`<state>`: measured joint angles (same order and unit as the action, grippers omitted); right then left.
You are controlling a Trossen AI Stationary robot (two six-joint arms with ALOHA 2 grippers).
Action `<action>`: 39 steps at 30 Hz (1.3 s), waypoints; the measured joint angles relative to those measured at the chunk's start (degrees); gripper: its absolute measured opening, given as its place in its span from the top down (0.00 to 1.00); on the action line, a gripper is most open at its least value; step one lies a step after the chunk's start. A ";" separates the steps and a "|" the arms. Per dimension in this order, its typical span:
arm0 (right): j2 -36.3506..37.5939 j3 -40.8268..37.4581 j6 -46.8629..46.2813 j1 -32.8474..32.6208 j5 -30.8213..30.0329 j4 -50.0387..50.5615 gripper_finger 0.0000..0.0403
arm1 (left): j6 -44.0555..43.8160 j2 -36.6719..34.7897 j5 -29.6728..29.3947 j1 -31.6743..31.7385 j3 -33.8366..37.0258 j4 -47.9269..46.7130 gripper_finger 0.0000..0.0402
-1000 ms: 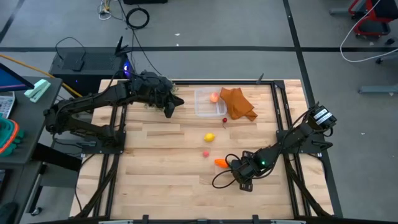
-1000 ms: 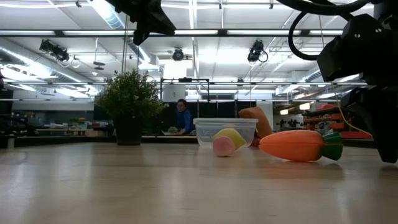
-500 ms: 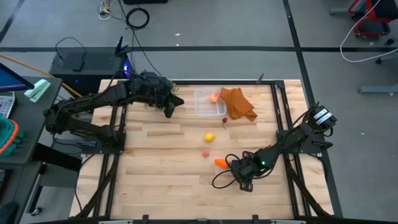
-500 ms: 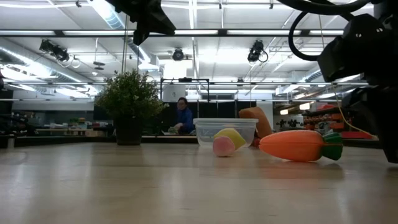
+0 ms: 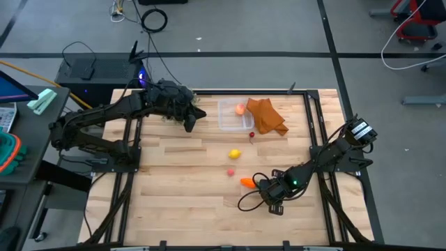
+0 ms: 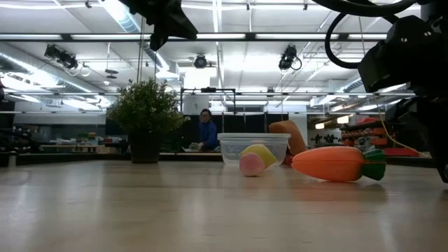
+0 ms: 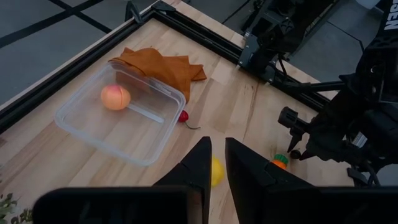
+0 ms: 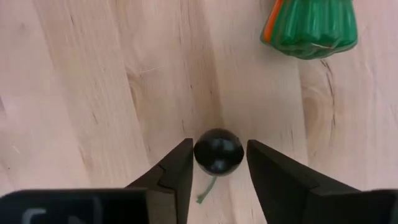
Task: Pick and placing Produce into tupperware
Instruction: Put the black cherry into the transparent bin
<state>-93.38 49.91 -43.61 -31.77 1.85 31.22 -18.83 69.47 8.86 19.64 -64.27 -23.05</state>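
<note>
My right gripper (image 8: 217, 163) is low over the table near its front right (image 5: 268, 192). It is open, with a finger close on either side of the tiny dark berry (image 8: 218, 151), which lies on the wood with its green stem toward the wrist. The orange carrot (image 5: 247, 183) lies just beside it, and its green top (image 8: 309, 25) shows ahead of the fingers. The yellow lemon (image 5: 235, 153), a pink fruit (image 5: 230, 171) and a red cherry (image 5: 251, 134) lie on the table. The clear tupperware (image 5: 228, 120) holds a pink-orange fruit (image 7: 115, 97). My left gripper (image 5: 189, 121) is slightly open and empty, raised at the far left.
An orange cloth (image 5: 267, 117) lies against the tupperware's right side. A bushy green plant (image 6: 145, 112) stands at the far edge, under my left arm. A black cable (image 5: 245, 202) loops above the table by my right gripper. A person shows in the room beyond.
</note>
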 joint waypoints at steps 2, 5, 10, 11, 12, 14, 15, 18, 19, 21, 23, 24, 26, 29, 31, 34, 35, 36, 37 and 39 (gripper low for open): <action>0.00 0.00 -0.02 0.00 0.00 0.00 0.71 | 0.00 0.00 -0.02 0.00 0.00 0.00 0.87; 0.00 0.00 -0.02 0.00 0.00 0.00 0.73 | 0.00 0.00 0.00 0.00 0.00 0.00 0.87; 0.00 0.72 0.19 0.00 1.46 0.67 0.75 | 0.02 0.00 0.00 0.00 0.00 0.00 0.86; 0.00 1.07 0.24 0.03 1.46 0.97 0.75 | 0.02 0.00 -0.02 0.00 0.00 0.00 0.86; 0.00 1.45 0.30 0.10 1.47 1.23 0.75 | 0.02 0.00 0.00 0.00 0.00 0.00 0.86; 0.00 2.22 0.32 0.17 1.47 2.20 0.76 | 0.02 0.00 -0.01 0.00 0.00 0.00 0.87; 0.00 2.47 0.34 0.17 1.49 2.41 0.77 | 0.04 0.00 0.00 0.00 0.00 -0.02 0.87; 0.00 3.06 0.34 0.17 1.46 2.84 0.78 | 0.05 0.00 0.00 0.00 0.00 -0.01 0.87; 0.00 3.13 0.34 0.17 1.47 2.83 0.78 | 0.04 0.00 -0.01 -0.01 0.00 0.00 0.87; 0.00 3.13 0.34 0.17 1.49 2.89 0.79 | 0.07 0.00 -0.01 0.00 0.00 0.00 0.86; 0.00 3.13 0.34 0.17 1.46 2.89 0.80 | 0.07 0.00 -0.02 0.00 0.00 -0.02 0.86; 0.00 3.13 0.34 0.17 1.46 2.90 0.80 | 0.09 0.00 0.00 0.00 0.00 0.00 0.86; 0.00 3.13 0.34 0.17 1.38 2.91 0.80 | 0.09 0.00 0.00 0.00 0.00 -0.02 0.86; 0.00 3.13 0.34 0.17 1.31 2.90 0.80 | 0.11 0.00 -0.02 0.00 0.00 -0.02 0.87; 0.00 3.13 0.34 0.17 1.25 2.89 0.80 | 0.11 0.00 -0.02 0.00 0.00 -0.02 0.87; 0.00 3.13 0.42 0.17 0.80 2.89 0.80 | 0.13 0.00 -0.02 0.00 0.00 -0.02 0.87; 0.00 3.13 0.79 0.17 0.79 2.86 0.80 | 0.15 0.00 0.00 0.00 0.00 -0.02 0.86; 0.00 3.13 1.21 0.17 0.79 2.86 0.80 | 0.16 0.00 -0.01 0.00 0.00 -0.02 0.86; 0.00 3.13 1.52 0.17 0.72 2.86 0.80 | 0.17 0.00 -0.02 0.00 0.00 -0.02 0.86; 0.00 3.13 1.72 0.17 0.70 2.86 0.78 | 0.17 0.00 -0.02 0.00 0.00 -0.02 0.86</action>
<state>-93.38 53.04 -41.89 -31.59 2.55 34.09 -18.65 69.47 8.84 19.63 -64.27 -23.07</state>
